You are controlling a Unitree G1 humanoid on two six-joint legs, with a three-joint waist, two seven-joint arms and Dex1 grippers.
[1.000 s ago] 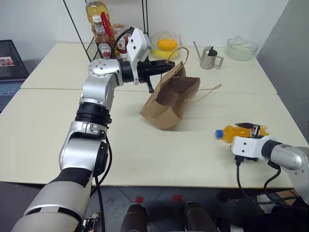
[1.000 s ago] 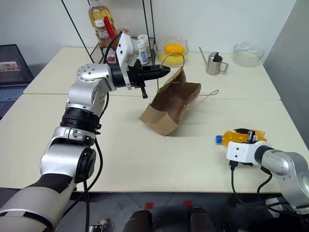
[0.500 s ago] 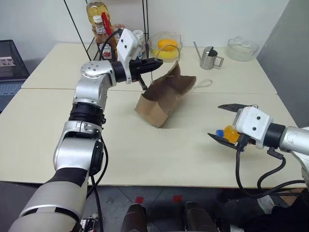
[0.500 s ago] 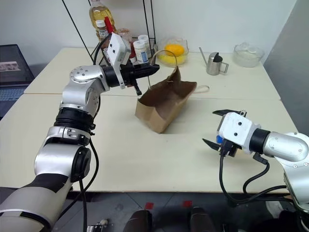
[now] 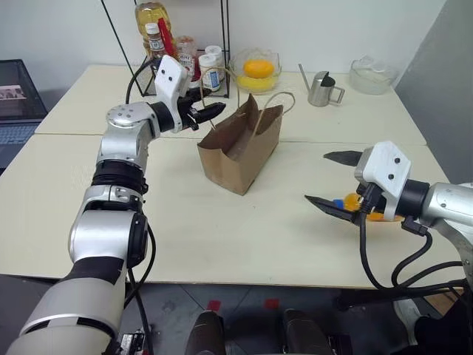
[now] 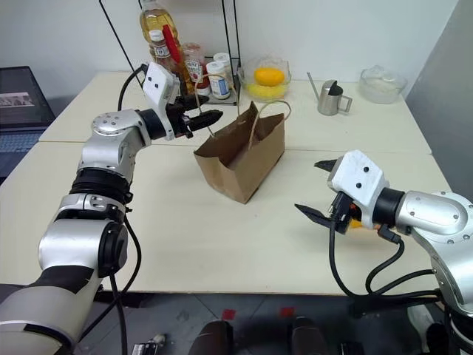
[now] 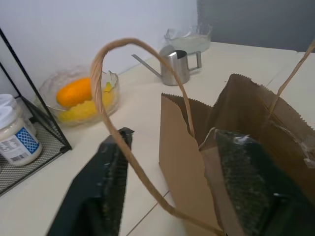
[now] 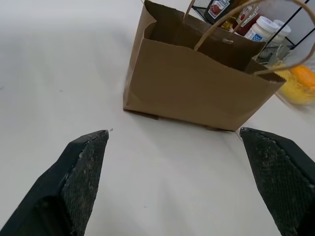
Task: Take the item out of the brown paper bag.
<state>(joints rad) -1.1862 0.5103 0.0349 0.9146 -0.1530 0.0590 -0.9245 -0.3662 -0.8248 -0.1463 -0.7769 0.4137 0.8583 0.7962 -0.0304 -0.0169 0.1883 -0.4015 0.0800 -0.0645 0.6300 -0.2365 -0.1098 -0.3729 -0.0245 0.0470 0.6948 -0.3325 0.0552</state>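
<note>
The brown paper bag [image 5: 240, 140] is standing upright mid-table; the left claw [image 5: 207, 112] is about half open and the right claw [image 5: 341, 181] gaping wide, both holding nothing.

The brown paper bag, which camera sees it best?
The right wrist view: the whole brown paper bag stands upright, both handles up. The head views show it whole from above, farther off. The left wrist view catches its near top edge and one looped handle, close up.

cream table [image 5: 222, 222] — brown paper bag [image 5: 240, 151] upright, orange bottle [image 5: 369, 211] lying near.
</note>
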